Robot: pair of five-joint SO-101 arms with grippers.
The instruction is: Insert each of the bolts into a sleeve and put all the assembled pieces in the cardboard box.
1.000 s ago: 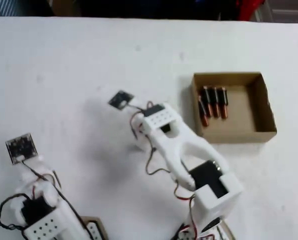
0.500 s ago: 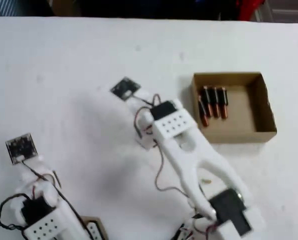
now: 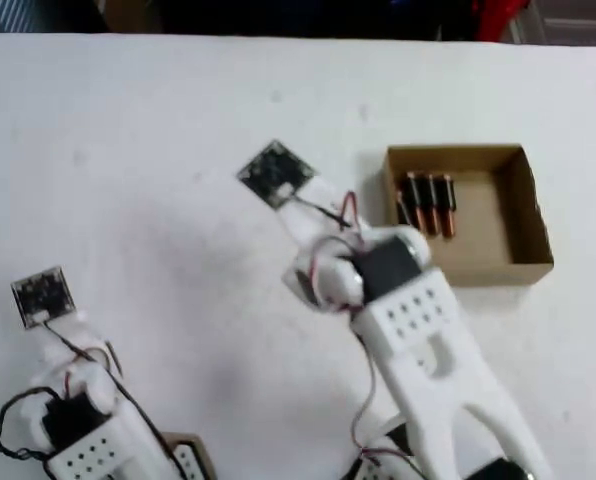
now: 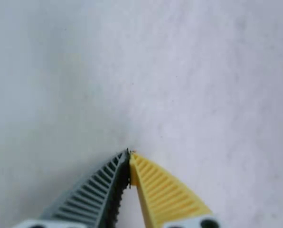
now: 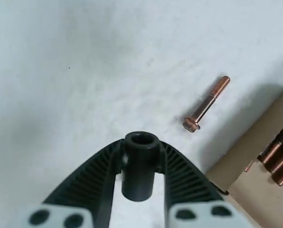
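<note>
A black sleeve (image 5: 140,164) is clamped across its wall by the right fingers (image 5: 91,183), with its open bore turned away from the wrist and left clear. One copper bolt (image 5: 207,103) lies flat on the counter (image 5: 84,57), near the cardboard box (image 5: 255,185) but apart from it, its flanged head nearer the sleeve. From above, four assembled pieces (image 3: 426,208) are seen side by side inside the box (image 3: 534,215). The left fingers (image 4: 165,190) are pressed together on nothing, over bare counter.

Both parts are judged stiff and light. The sleeve looks smooth, so it may be swivelled in the ribbed pads if it is pushed off its axis. The grip at mid-wall is well placed for resisting that. The bolt is likely to roll on its round shank when nudged, so it should be approached squarely from either side. It is best taken on the shank close under the head – the shank is smooth there – so that the tip is left free for the bore.
</note>
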